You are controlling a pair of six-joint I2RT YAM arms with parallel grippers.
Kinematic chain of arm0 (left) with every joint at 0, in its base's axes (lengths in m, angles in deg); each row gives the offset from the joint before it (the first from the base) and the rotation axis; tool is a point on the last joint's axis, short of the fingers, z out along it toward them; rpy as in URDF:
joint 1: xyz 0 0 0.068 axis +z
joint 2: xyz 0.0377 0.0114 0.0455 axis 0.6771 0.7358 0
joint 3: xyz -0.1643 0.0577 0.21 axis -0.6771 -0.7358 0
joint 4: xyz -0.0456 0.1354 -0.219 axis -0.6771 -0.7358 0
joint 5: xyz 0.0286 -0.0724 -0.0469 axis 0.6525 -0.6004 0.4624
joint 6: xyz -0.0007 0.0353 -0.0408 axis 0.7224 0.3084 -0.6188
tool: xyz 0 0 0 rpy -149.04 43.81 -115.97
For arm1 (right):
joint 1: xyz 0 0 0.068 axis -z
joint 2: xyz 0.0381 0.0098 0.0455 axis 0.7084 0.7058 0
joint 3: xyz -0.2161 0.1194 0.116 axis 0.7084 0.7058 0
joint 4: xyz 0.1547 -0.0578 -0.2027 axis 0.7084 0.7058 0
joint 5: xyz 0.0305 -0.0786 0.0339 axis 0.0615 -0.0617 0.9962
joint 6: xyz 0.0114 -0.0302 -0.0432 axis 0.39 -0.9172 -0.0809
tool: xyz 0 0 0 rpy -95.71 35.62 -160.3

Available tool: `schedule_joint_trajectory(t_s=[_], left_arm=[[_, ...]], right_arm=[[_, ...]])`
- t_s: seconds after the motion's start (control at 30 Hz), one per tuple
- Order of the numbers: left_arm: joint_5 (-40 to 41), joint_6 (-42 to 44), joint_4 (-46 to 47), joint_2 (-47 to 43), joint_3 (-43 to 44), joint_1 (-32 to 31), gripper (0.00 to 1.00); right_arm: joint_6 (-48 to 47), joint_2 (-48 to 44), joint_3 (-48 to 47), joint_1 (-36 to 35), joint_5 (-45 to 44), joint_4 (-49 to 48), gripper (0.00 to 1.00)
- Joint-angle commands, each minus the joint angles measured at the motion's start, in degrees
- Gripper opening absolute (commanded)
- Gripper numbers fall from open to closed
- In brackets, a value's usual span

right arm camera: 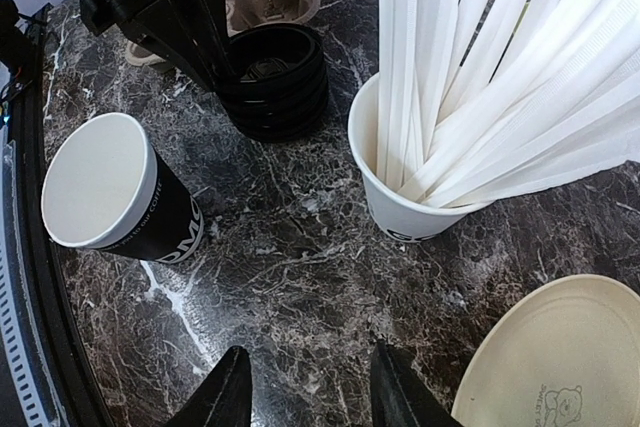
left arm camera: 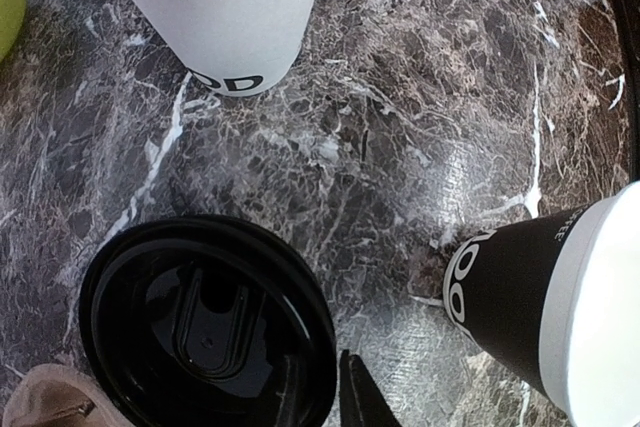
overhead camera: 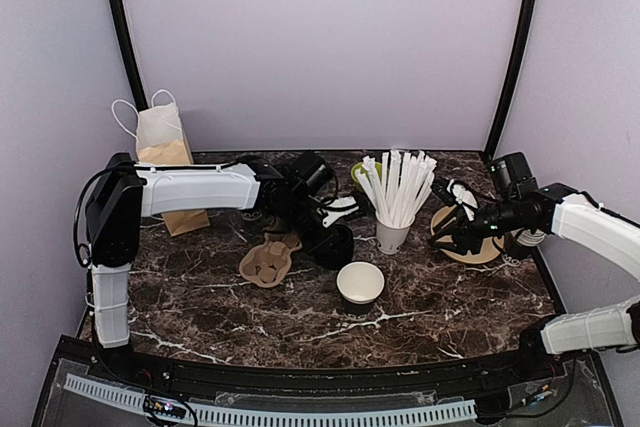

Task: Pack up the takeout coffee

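Near centre of table: takeout coffee cup upright, lidless, just near-right of lid stack. Left gripper at that stack, jaw width impossible to tell. Right gripper half open, empty, near straw cup. Probably early: lidding, bagging into paper bag pending.

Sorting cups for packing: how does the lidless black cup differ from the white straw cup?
The black cup is black outside; the straw cup is white. The black cup shows only its white inside; the straw cup is packed with white straws. The black cup stands nearer the front than the straw cup. Both stand upright, lidless, lettered near the base.
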Motion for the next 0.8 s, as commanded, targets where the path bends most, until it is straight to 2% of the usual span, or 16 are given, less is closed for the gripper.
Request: schedule_joint_trajectory(t_s=[0.0,0.43,0.57,0.77], left_arm=[[-1.48,0.25,-2.00,-0.32,2.18,-0.27,0.15],[-1.52,0.48,-2.82,1.68,3.91,-0.32,0.19],[-1.48,0.41,-3.22,1.96,4.83,-0.32,0.32],[-1.66,0.36,-3.66,2.23,4.85,-0.32,0.33]], right_arm=[[-0.34,0.62,0.65,0.36,1.01,-1.51,0.41],[-0.60,0.22,0.80,0.35,0.58,-1.33,0.41],[-0.69,0.22,0.78,0.35,0.54,-1.28,0.41],[-0.76,0.13,0.83,0.40,0.58,-1.15,0.41]])
